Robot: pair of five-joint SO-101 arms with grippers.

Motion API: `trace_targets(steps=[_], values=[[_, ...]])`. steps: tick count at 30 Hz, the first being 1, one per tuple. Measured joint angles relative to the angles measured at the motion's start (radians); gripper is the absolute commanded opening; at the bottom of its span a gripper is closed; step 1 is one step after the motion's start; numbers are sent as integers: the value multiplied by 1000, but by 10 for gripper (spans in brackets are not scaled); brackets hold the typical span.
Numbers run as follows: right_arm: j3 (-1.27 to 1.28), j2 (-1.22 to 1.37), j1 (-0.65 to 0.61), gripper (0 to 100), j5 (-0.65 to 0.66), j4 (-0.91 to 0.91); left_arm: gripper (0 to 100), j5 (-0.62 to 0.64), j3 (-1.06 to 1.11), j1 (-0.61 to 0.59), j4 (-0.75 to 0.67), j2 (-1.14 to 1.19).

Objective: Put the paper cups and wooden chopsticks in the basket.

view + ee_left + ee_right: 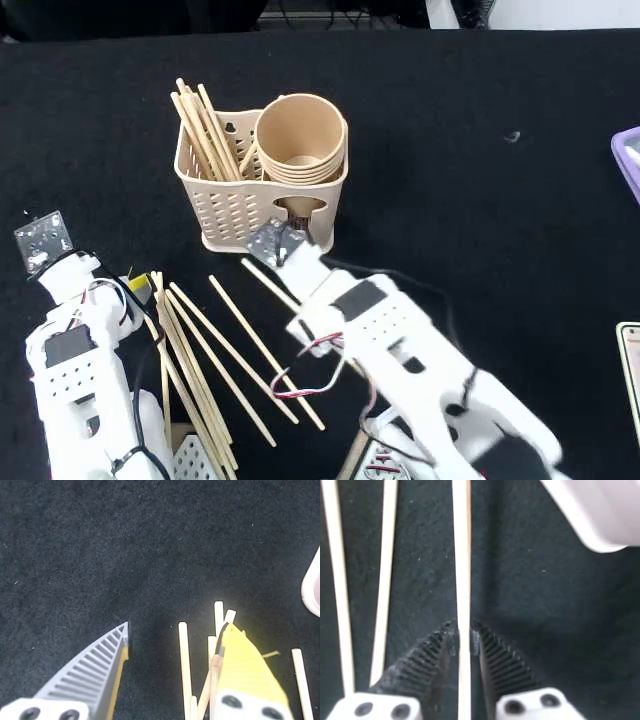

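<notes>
Chopsticks (205, 130) of pale wood already stand bundled in one compartment of the beige perforated basket (235, 210), leaning toward its far corner, and a nested stack of paper cups (300, 135) sits upright in the compartment beside them. The basket rests on the black bench (480, 200).

More loose chopsticks (200, 360) lie scattered on the bench near the basket, fanned out between the two white arms.

The right gripper (275, 245) is low over the bench, just beside the basket's near wall. In the right wrist view its dark ribbed fingers (437, 655) are pressed against both sides of a single chopstick (463, 570), pinching it partway along while the stick lies along the bench. Two other loose sticks (385, 580) lie roughly parallel beside it, apart from the fingers. A corner of the basket shows close by.

The left gripper (140, 285) sits at the ends of the loose pile. In the left wrist view its jaws are spread wide: the grey ribbed finger (107, 655) is over bare bench, and the yellow-taped finger (240, 665) lies over the ends of several sticks, with one stick (185, 670) in the gap between them. Nothing is gripped.

A purple object (628, 160) sits at the bench's edge, well apart from the basket.
</notes>
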Motion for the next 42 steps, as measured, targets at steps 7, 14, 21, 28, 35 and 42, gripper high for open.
trace_targets(steps=[7, 14, 21, 28, 35, 42], values=[[-21, -321, 40, 10, 63, 195, 292, 0, 0, 0, 0, 0], [-272, -589, -141, 10, 28, 384, 292, 0, 0, 0, 0, 0], [-493, -629, -190, 11, -143, 180, 292, 0, 0, 0, 0, 0], [-387, -569, -198, 11, -212, -525, 292, 0, 0, 0, 0, 0], [-365, -307, -178, 11, -213, -1043, 292, 0, 0, 0, 0, 0], [-414, -31, -60, 11, -218, -1142, 292, 0, 0, 0, 0, 0]])
